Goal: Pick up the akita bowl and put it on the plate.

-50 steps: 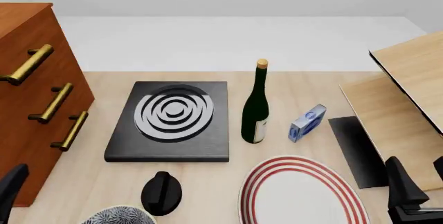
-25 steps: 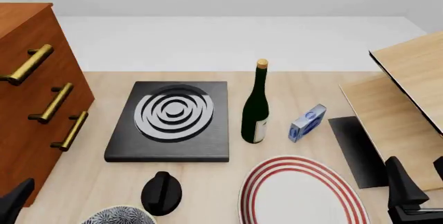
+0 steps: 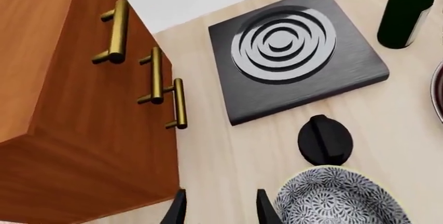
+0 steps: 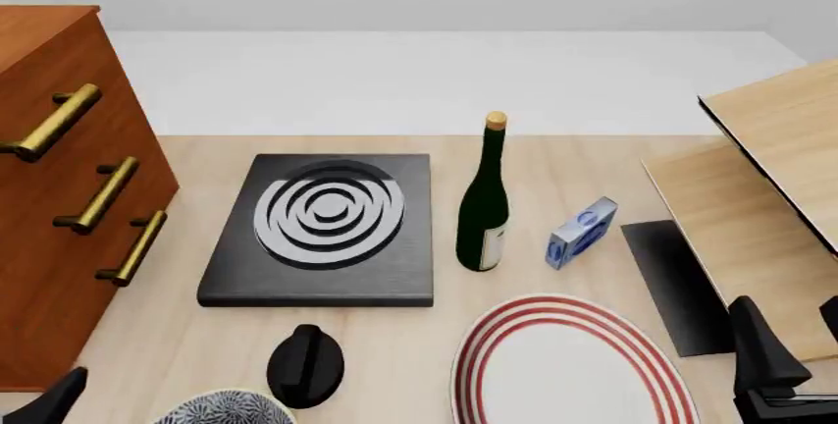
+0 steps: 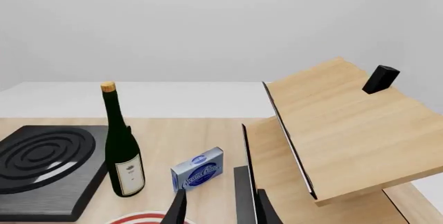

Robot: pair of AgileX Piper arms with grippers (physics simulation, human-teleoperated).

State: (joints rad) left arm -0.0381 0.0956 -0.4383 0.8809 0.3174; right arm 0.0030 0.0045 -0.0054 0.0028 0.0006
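The akita bowl (image 4: 226,408), navy-and-white lace patterned, sits at the table's near edge, half cut off in the front view; in the left wrist view the bowl (image 3: 339,199) lies just beside my open left gripper (image 3: 220,211), apart from it. Only a dark tip of the left gripper (image 4: 59,399) shows at the front view's bottom-left corner. The red-ringed white plate (image 4: 497,345) lies to the bowl's right, bare. My right gripper (image 4: 792,350) stands open at the plate's right, holding nothing; a sliver of the plate (image 5: 142,218) shows just outside its left finger.
Just behind the bowl sits a black knob (image 4: 305,365), and behind that a black stove (image 4: 321,231). A brown drawer cabinet (image 4: 53,198) lines the left side. A wine bottle (image 4: 484,203) and blue box (image 4: 580,232) stand behind the plate; a wooden rack (image 4: 759,198) is right.
My left gripper has slid down and slightly right along the front view's bottom-left corner, nearer the bowl. The right arm and all objects have stayed still.
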